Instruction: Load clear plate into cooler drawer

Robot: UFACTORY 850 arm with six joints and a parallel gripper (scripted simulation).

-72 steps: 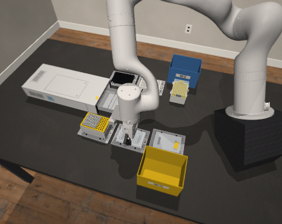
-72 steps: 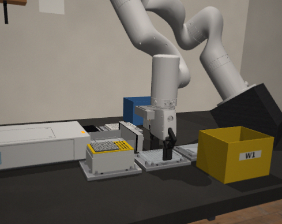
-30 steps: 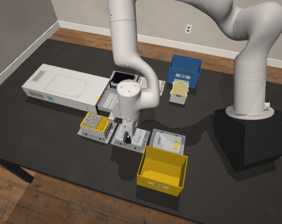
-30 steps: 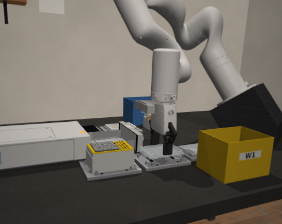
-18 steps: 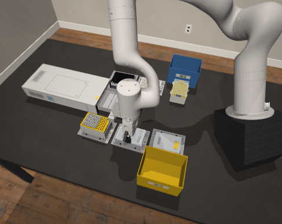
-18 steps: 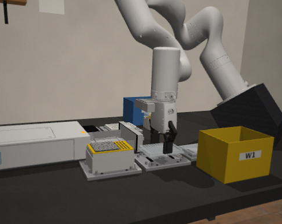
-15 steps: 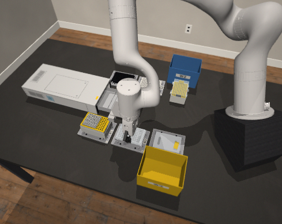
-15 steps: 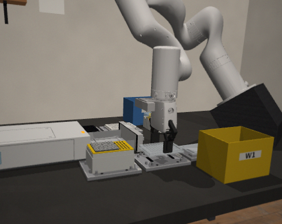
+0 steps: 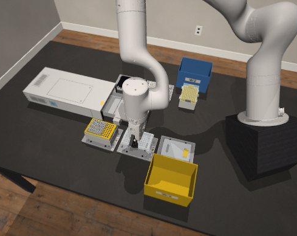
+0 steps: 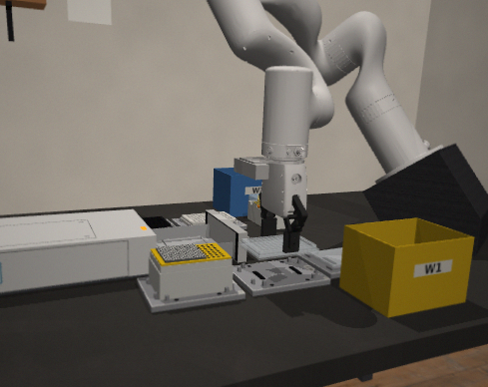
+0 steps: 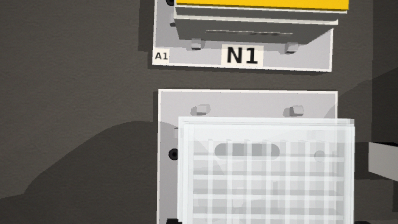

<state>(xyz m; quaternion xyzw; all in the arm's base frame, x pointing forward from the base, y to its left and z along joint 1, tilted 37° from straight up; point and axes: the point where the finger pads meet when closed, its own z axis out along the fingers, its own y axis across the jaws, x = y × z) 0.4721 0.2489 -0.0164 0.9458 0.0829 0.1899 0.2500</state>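
The black-fingered gripper (image 10: 280, 225) is clamped on the clear gridded well plate (image 10: 279, 245), holding it level just above the grey slotted nest plate (image 10: 280, 275) directly beneath. Just beside it on one side stands a grey tip box with a yellow perforated top (image 10: 191, 269) on its nest marked N1 (image 11: 242, 55), behind that the white cooler (image 9: 68, 92) with its open drawer (image 9: 113, 106), and on the other side an open yellow bin (image 10: 407, 264). All sit on a dark matte tabletop (image 9: 52, 146) in a room with wood flooring and beige walls.
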